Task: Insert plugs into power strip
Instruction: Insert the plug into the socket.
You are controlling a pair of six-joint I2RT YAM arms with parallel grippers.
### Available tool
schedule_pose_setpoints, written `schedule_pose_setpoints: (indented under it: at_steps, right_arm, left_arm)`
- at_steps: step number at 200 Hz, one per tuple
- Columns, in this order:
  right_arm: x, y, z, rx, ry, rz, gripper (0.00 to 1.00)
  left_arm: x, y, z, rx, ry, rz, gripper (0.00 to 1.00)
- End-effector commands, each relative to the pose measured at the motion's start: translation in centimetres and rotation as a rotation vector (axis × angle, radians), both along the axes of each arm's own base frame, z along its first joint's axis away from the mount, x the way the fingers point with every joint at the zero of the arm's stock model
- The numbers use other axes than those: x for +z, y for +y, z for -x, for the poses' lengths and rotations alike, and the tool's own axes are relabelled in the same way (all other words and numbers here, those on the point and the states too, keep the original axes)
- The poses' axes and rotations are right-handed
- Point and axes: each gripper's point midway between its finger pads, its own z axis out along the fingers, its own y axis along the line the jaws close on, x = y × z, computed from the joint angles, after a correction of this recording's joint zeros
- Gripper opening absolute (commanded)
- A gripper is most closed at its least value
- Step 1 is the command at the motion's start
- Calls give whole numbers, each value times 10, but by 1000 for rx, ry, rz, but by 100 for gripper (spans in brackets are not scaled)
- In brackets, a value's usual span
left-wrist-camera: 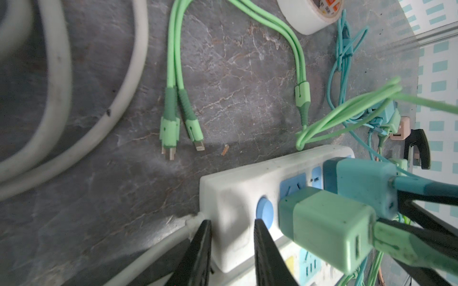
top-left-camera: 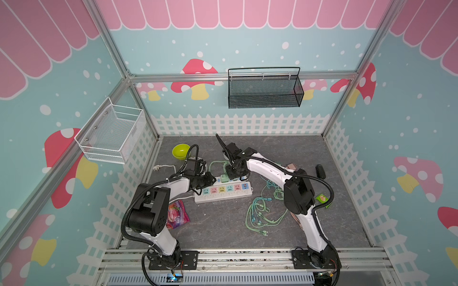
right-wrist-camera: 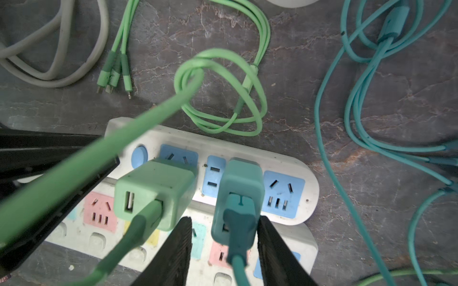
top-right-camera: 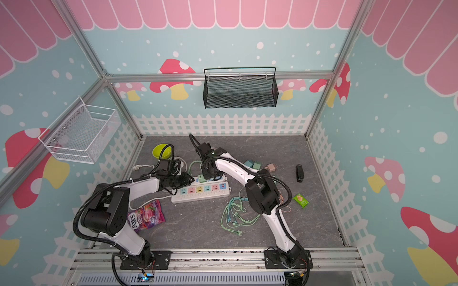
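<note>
Two chargers in place: a mint green plug (right-wrist-camera: 156, 193) and a teal plug (right-wrist-camera: 238, 195) stand upright in the blue-socket power strip (right-wrist-camera: 309, 188), one blue socket showing between them, trailing a green cable (right-wrist-camera: 133, 232) and a teal cable (right-wrist-camera: 239, 267). At centre frame in a top view, a pastel-socket power strip (top-left-camera: 223, 198) lies pressed alongside. Right of centre, a loose teal plug (top-right-camera: 248, 163), a loose mint plug (top-right-camera: 256, 165) and a salmon pink plug (top-right-camera: 271, 167) lie close together.

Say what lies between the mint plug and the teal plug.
A free blue two-slot socket of the strip, shown in the right wrist view between mint plug and teal plug.
</note>
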Motion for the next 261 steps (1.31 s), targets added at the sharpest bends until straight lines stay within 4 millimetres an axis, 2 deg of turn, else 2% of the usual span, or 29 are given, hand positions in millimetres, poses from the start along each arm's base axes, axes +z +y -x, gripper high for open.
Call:
schedule_pose_setpoints:
  at_steps: [1,75,149,201,232,261]
  right_arm:
    - [17,-4,13,16,7,-18,47]
    - [19,-4,37,92,52,-82,51]
    - [14,13,46,173,94,-159,52]
    - [17,20,69,329,150,-223,50]
    - [33,30,85,468,156,-303,45]
    - [68,34,91,572,73,-364,40]
  left_arm:
    - [14,-1,-4,-1,-30,23,29]
    - [25,0,-6,2,-44,20,30]
    - [29,2,-4,4,-48,16,30]
    - [36,4,-3,7,-58,14,30]
    - [41,5,-2,11,-65,11,30]
    - [48,7,0,15,-76,8,30]
